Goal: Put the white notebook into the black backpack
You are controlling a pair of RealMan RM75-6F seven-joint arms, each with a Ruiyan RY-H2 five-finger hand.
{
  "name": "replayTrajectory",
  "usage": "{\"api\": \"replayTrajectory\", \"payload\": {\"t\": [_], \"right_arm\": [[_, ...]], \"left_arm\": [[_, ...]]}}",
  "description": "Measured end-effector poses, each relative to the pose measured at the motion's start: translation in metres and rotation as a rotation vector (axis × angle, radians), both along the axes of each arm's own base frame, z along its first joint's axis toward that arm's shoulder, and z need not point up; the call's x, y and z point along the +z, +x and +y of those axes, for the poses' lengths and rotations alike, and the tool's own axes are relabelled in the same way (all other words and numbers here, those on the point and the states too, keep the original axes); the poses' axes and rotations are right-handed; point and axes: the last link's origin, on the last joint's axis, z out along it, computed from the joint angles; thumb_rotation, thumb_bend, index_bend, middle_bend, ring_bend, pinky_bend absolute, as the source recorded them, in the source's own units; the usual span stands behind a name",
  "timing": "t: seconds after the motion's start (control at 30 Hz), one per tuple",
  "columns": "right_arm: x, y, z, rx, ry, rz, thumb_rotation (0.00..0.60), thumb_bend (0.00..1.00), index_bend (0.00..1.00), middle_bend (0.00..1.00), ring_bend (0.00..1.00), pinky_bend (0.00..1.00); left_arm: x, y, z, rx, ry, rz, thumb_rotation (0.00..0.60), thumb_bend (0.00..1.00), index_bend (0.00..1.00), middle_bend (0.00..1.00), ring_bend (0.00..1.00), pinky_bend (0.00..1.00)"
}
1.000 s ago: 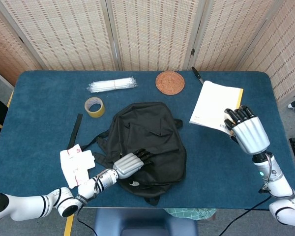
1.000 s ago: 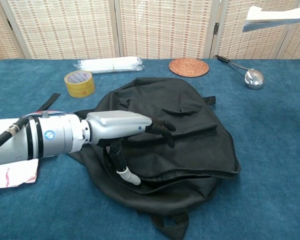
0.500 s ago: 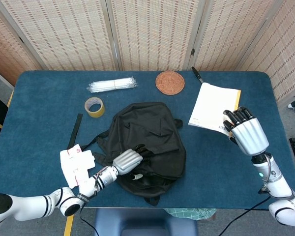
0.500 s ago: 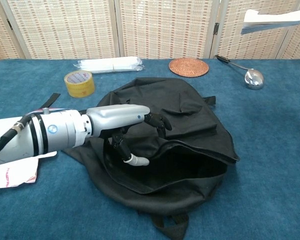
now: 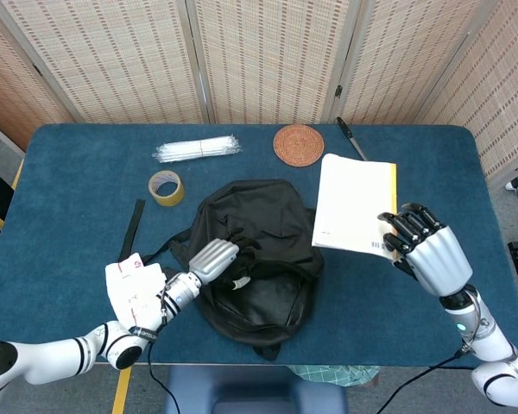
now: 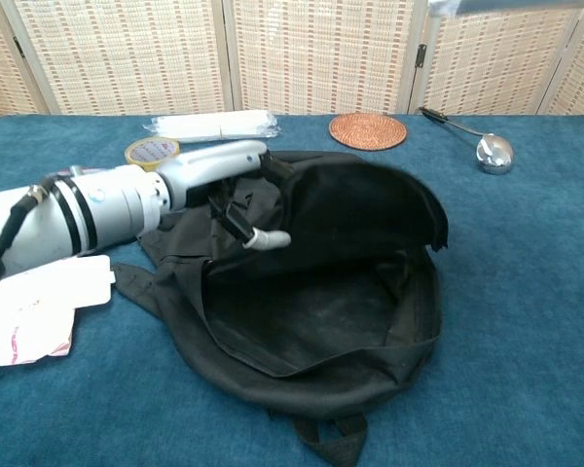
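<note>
The black backpack (image 6: 321, 292) lies in the middle of the blue table (image 5: 69, 172), its mouth pulled wide. The chest view looks straight into it: a dark lining with nothing in it that can be made out. The head view shows the bag from above, and the open mouth and dark, empty-looking lining can be seen there too.

The left hand (image 6: 224, 180) grips the upper flap of the backpack at its left edge, fingers curled into the fabric, and holds that flap raised towards the far side. Its forearm reaches in low from the near left, passing over a white packet (image 5: 134, 289) that lies on the table left of the bag.

The right hand (image 5: 427, 250) holds the white notebook (image 5: 356, 205) by its near right corner, fingers clamped over the edge. The notebook is off the table, to the right of the backpack and not inside it. The head view shows its whole cover and a yellow strip along its right side; the chest view catches only a thin edge of it at the top of the frame (image 6: 506, 6), and the right hand does not appear there.

Tape (image 5: 165, 186) sits left of the bag, a clear bundle (image 5: 197, 148) far left, a round coaster (image 5: 298, 143) at the far middle. A ladle (image 6: 492, 148) lies far right.
</note>
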Motion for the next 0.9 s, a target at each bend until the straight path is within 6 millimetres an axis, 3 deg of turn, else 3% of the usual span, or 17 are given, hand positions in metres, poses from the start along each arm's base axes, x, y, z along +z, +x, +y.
{"api": "replayTrajectory", "payload": {"t": [0.43, 0.9], "right_arm": [[-0.008, 0.03, 0.05, 0.249, 0.217, -0.179, 0.6, 0.58, 0.77, 0.43, 0.5, 0.39], [-0.029, 0.03, 0.078, 0.276, 0.439, -0.179, 0.6, 0.58, 0.78, 0.45, 0.51, 0.42]], "left_arm": [[0.026, 0.005, 0.038, 0.05, 0.058, 0.021, 0.6, 0.41, 0.54, 0.28, 0.24, 0.0], [0.03, 0.009, 0.077, 0.128, 0.078, 0.06, 0.6, 0.41, 0.54, 0.28, 0.24, 0.0]]}}
